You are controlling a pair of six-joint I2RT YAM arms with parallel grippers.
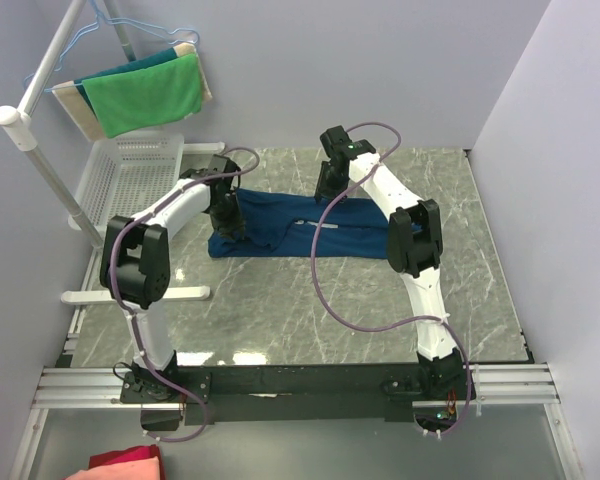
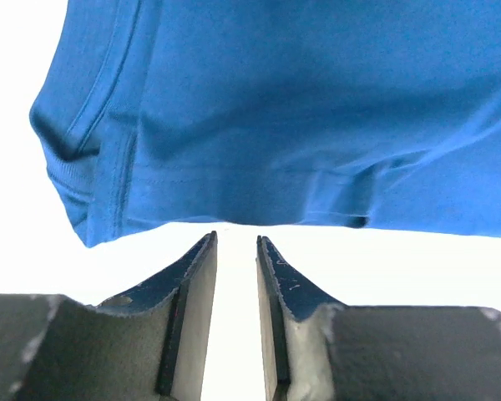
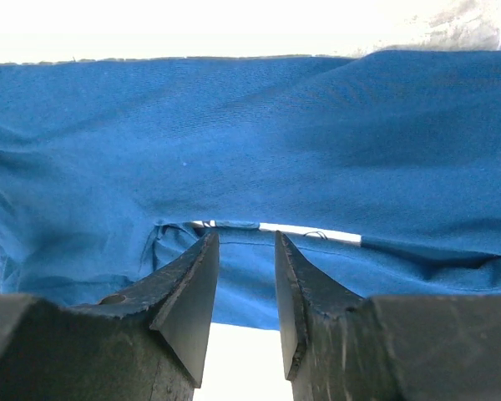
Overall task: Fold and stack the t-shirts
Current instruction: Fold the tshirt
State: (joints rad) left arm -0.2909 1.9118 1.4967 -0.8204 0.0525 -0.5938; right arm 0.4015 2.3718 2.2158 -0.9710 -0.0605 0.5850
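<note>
— Where's the t-shirt [image 1: 300,228]?
— Lying in a loose band on the surface [image 1: 280,320], spread between the two arms. Its hem [image 2: 200,196] sits just ahead of the left fingers [image 2: 196,288]. More cloth lies beyond and beneath the right fingers [image 3: 188,292].
— Holding anything?
— No. Both pairs stand narrowly parted with nothing between them.
— How will it handle?
— Light, limp cotton, I'd judge: it will sag and crease rather than slip. Pinch the stitched edge nearest each fingertip, all layers together, and lift evenly.
</note>
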